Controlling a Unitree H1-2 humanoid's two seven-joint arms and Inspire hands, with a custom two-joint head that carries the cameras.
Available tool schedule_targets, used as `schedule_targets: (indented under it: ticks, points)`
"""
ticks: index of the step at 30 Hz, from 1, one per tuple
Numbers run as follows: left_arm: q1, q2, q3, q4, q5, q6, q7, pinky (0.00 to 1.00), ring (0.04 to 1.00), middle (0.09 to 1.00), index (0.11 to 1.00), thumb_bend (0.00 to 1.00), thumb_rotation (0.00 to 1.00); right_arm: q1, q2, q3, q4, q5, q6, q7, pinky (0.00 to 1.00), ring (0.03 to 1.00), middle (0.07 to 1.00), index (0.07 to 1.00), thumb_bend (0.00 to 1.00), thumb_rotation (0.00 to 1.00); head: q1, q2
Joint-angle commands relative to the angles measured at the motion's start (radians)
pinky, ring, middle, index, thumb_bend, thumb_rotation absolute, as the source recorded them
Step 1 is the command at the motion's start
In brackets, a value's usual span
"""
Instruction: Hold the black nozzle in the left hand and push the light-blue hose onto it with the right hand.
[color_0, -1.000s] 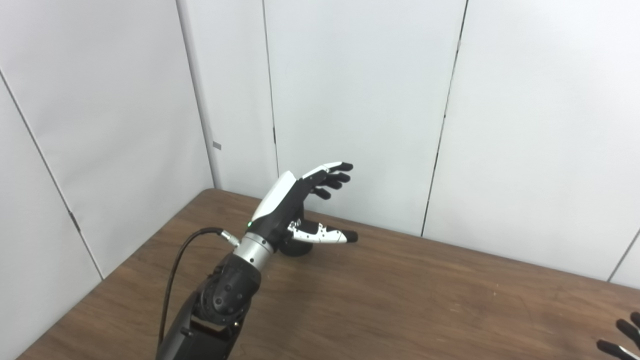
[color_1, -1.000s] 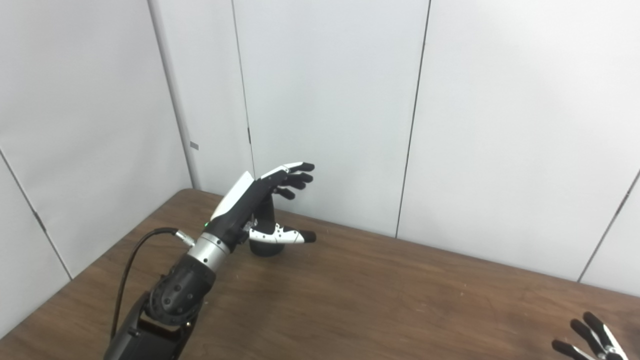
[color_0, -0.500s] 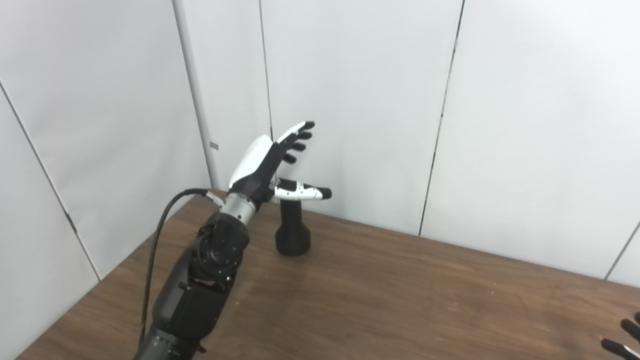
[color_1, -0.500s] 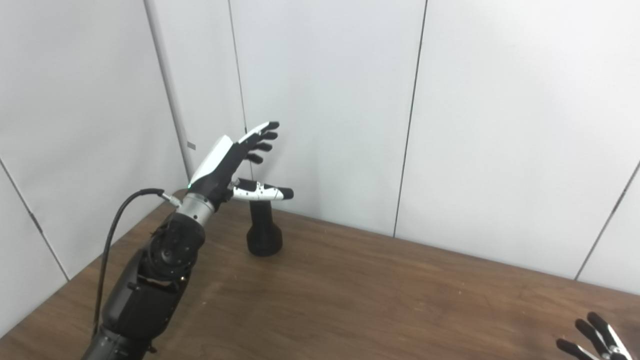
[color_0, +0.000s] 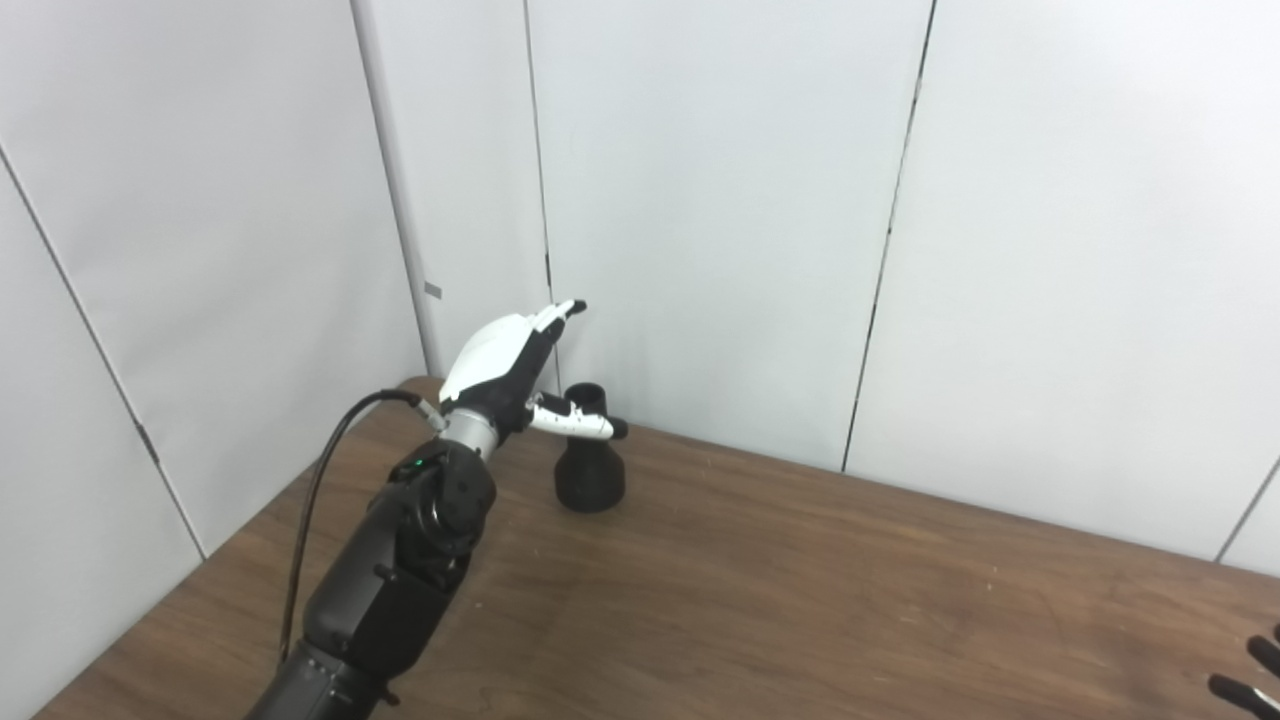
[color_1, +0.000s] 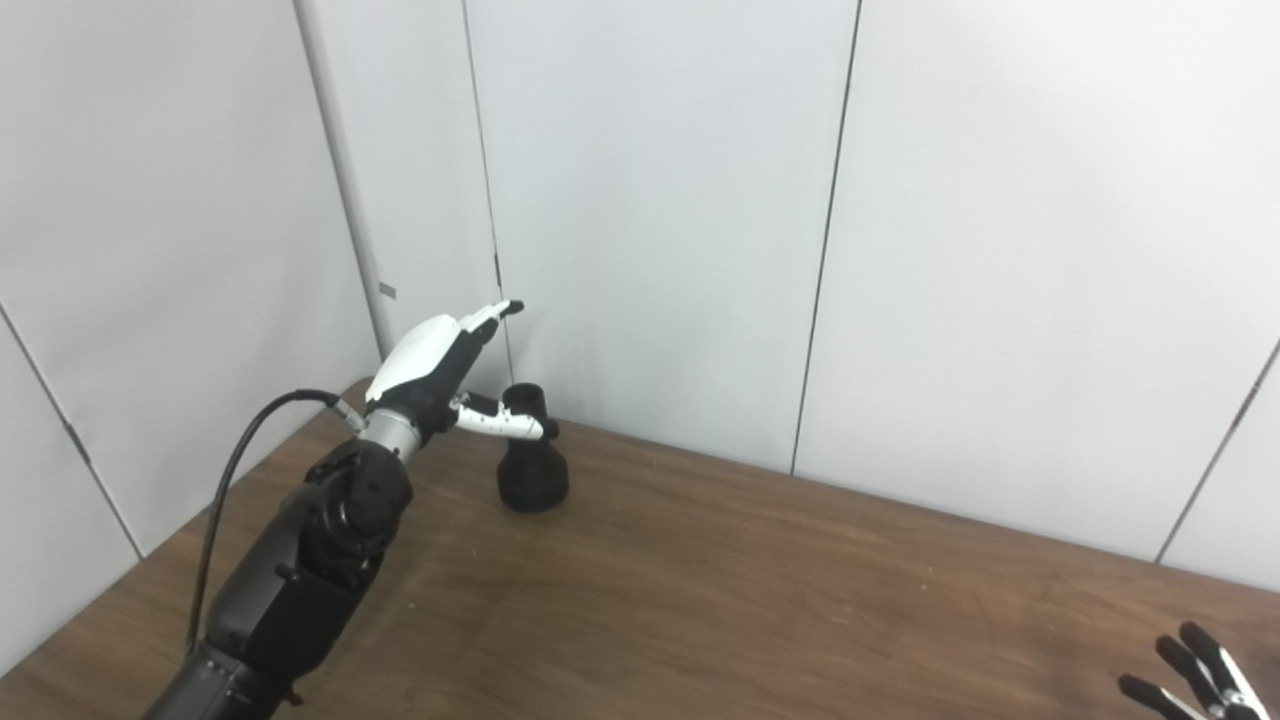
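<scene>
The black nozzle (color_0: 590, 472) stands upright on its wide base near the table's far left corner, narrow open end up; it also shows in the right eye view (color_1: 533, 470). My left hand (color_0: 510, 365) is open, fingers stretched toward the wall, just left of the nozzle's top with the thumb crossing in front of its neck. It holds nothing. My right hand (color_1: 1195, 680) is at the bottom right corner with only its spread fingertips showing, open and empty. No light-blue hose is in view.
The brown wooden table (color_0: 800, 600) runs into a corner of white wall panels (color_0: 700, 200) close behind the nozzle. A black cable (color_0: 320, 480) loops from my left wrist along the forearm.
My left hand has moved away from me toward the wall and a little left, ending beside the nozzle's top, whose open top now shows clear of the thumb. The right hand stays put.
</scene>
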Motion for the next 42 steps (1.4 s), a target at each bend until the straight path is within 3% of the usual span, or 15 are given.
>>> schedule_targets:
  ticks: [1,9,20,26,42]
  points:
    - [-0.038,0.039,0.001,0.004,0.028,0.013,0.009,1.00,1.000,0.986,0.953,0.99,0.32,-0.021,-0.018,-0.009,-0.016,0.009,-0.034,0.007,0.60,0.813,0.926,0.955,0.62,0.00,-0.001,0.000]
    - [-0.022,0.022,-0.006,0.087,0.005,0.036,0.018,1.00,1.000,0.954,0.949,1.00,0.32,-0.017,-0.021,-0.009,-0.026,0.014,-0.023,0.009,0.59,0.804,0.924,0.958,0.62,0.00,-0.002,0.014]
    - [-0.009,0.014,-0.023,0.174,-0.013,0.035,0.042,1.00,1.000,0.898,0.870,0.98,0.30,-0.013,-0.020,-0.012,-0.032,0.026,-0.022,0.017,0.58,0.797,0.925,0.955,0.62,0.00,-0.008,0.032]
    - [-0.012,-0.012,-0.012,0.210,-0.044,0.039,0.060,1.00,0.962,0.816,0.844,0.98,0.28,-0.010,-0.019,-0.013,-0.037,0.026,-0.023,0.020,0.58,0.793,0.923,0.954,0.62,0.01,-0.012,0.042]
    - [-0.045,-0.045,-0.030,0.322,-0.101,0.018,0.103,1.00,0.924,0.815,0.824,0.98,0.28,0.009,-0.019,-0.014,-0.067,-0.001,-0.014,0.013,0.55,0.766,0.919,0.950,0.64,0.02,-0.025,0.059]
